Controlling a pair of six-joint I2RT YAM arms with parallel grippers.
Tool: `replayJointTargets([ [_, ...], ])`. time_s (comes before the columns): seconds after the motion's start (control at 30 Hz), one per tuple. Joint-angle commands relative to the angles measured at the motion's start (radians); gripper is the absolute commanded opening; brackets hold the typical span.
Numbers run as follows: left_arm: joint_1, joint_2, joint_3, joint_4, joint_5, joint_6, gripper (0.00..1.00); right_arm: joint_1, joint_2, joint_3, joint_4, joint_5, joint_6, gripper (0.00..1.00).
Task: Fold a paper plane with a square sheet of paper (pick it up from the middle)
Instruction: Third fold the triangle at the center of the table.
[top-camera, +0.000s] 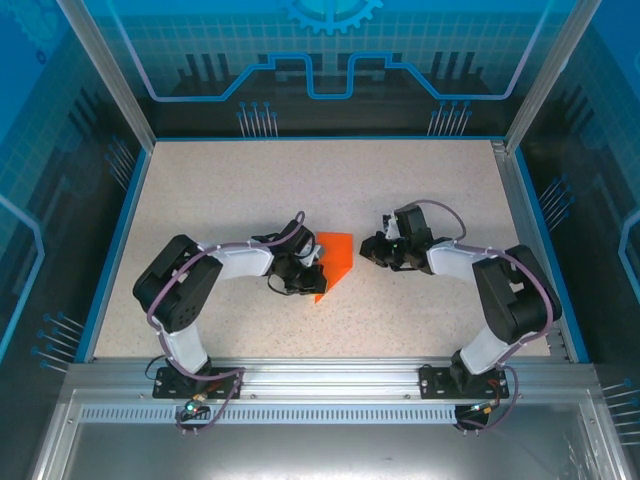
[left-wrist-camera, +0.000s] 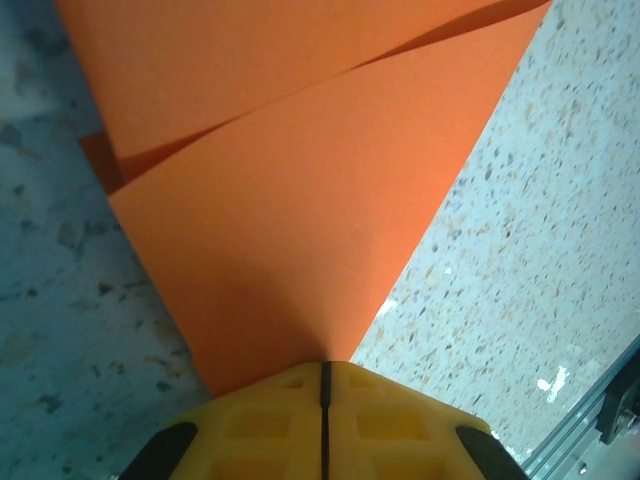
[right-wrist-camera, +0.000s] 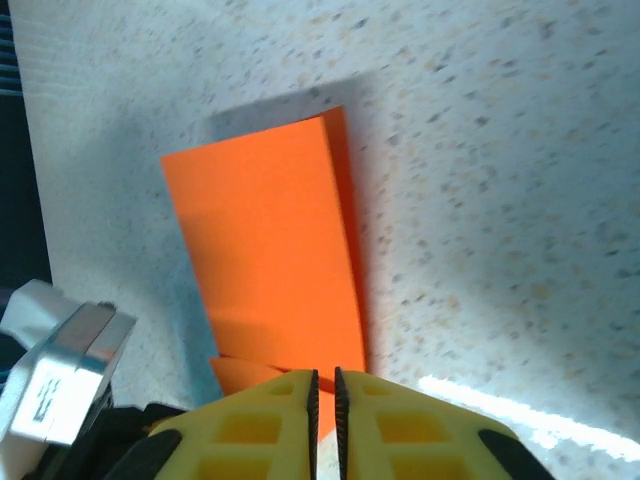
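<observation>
- Top external view: the square sheet of paper (top-camera: 335, 258) lies mid-table (top-camera: 250, 180), already folded into a narrower piece with a point toward my bases. My left gripper (top-camera: 303, 278) touches its left edge. My right gripper (top-camera: 372, 250) sits just beside its right edge, apart from it.
- Left wrist view: my left gripper (left-wrist-camera: 325, 410) is pressed together and appears to press on the paper's (left-wrist-camera: 300, 230) narrow tip. Two overlapping flaps show above, their edges slanting across.
- Right wrist view: my right gripper (right-wrist-camera: 323, 410) is parted by a slim slit and grips nothing I can make out. The paper (right-wrist-camera: 265, 250) lies flat in stacked layers.
- My judgement: the early folds are done, but there is no finished dart yet. The wings and final creases remain.
</observation>
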Motion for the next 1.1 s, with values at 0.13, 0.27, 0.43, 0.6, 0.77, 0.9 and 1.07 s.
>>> replayJointTargets([
  [0.13,0.000,-0.075,-0.015,-0.088,0.037,0.075,0.12,0.034,-0.048,-0.054,-0.067,0.040,0.011,0.21],
  [0.27,0.001,-0.129,0.004,-0.098,0.036,0.083,0.14,0.045,-0.066,-0.063,-0.067,0.048,0.019,0.24],
  [0.43,0.006,-0.165,0.040,-0.113,0.003,0.069,0.19,0.065,-0.083,-0.057,-0.082,0.071,0.029,0.32],
  [0.6,0.039,-0.150,0.060,-0.067,-0.028,0.017,0.21,0.083,-0.083,-0.069,-0.061,0.077,0.052,0.40],
  [0.77,0.047,-0.108,0.118,-0.066,-0.039,0.005,0.22,0.090,-0.063,-0.070,-0.047,0.071,0.065,0.43],
  [0.9,0.047,-0.072,0.146,-0.075,-0.042,0.009,0.22,0.095,-0.042,-0.063,-0.036,0.058,0.067,0.43],
  [1.07,0.047,-0.052,0.164,-0.100,-0.097,0.013,0.22,0.103,-0.014,-0.047,-0.010,0.026,0.070,0.43],
])
